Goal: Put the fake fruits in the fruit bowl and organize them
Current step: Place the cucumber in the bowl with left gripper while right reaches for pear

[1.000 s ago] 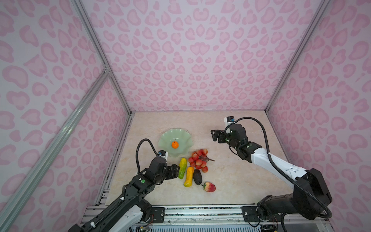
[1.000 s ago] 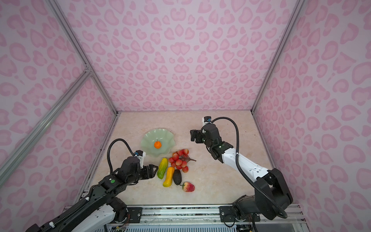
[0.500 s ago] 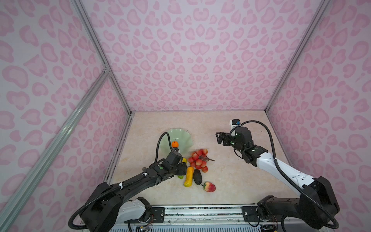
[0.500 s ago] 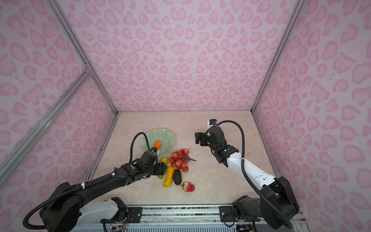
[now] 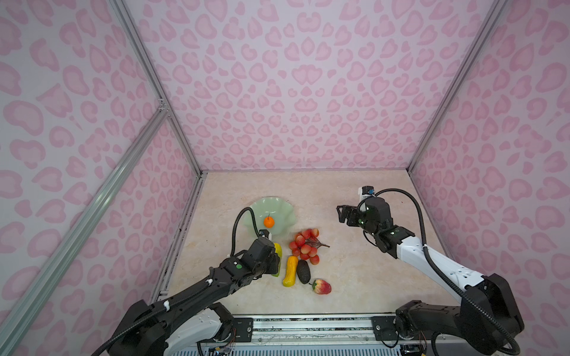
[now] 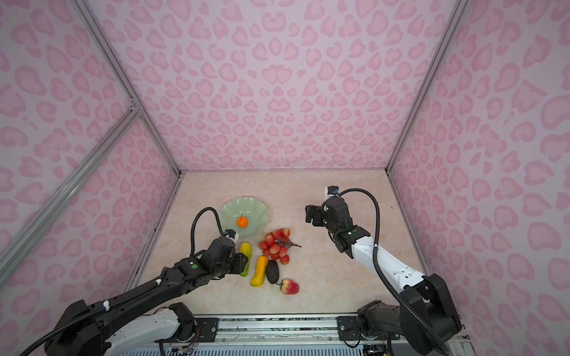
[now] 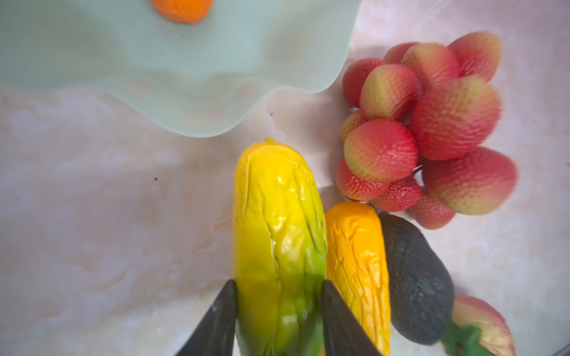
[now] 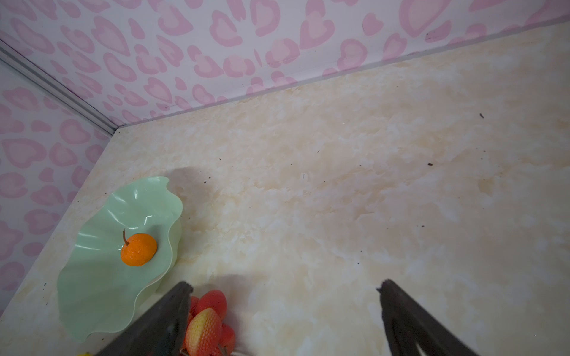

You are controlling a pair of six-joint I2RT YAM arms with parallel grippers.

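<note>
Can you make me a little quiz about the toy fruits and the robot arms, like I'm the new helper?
1. True or false: the orange already lies inside the fruit bowl.
2. Which fruit is the left gripper squeezing? A) avocado B) green-yellow fruit C) strawberry
3. Fill in the gap: the right gripper is ____ and has nothing between its fingers.

Key: 1 true; 2 B; 3 open.

Yellow-orange fruit [image 7: 354,271] crowds green-yellow fruit [image 7: 277,231]; opposite flank free.
</note>
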